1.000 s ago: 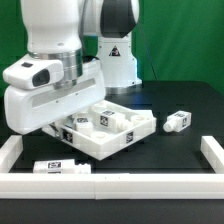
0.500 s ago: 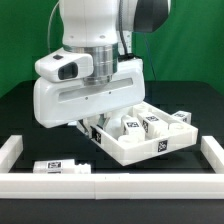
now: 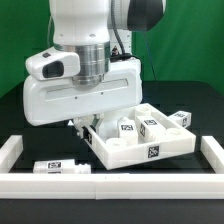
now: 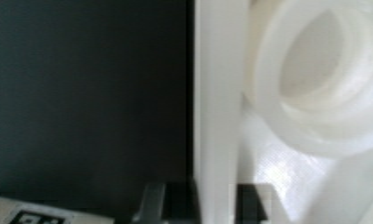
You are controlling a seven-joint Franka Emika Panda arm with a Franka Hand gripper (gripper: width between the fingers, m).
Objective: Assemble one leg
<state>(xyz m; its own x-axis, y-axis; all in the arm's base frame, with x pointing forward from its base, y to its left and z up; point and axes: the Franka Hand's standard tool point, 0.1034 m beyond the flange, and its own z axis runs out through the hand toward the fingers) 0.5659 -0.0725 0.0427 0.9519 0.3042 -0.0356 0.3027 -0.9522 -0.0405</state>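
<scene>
Currently, the gripper (image 4: 211,200) straddles one raised rim of the tray-shaped part (image 3: 122,156). In the wrist view, the two dark fingers (image 4: 165,200) sit flush against opposite faces of the white rim wall (image 4: 215,90) with no gap showing. The jaws are closed down to the thickness of the rim and hold the tray-shaped part.

In the exterior view, the arm's white hand housing (image 3: 80,95) fills the centre left of the frame and the fingers show below it. The tray-shaped part extends from beneath the housing toward the centre right.

Leg location:
- The leg (image 3: 60,167) lies flat on the black table (image 3: 195,105) at the lower left of the exterior frame. It is just beside the white border rail (image 3: 120,183) and well apart from the gripper.
- A second leg (image 3: 127,128) and a third leg (image 3: 150,125) lie side by side within the rims of the tray-shaped part.
- A fourth leg (image 3: 180,119) sits at the far right corner of the tray-shaped part. Whether it touches the rim cannot be determined.
</scene>
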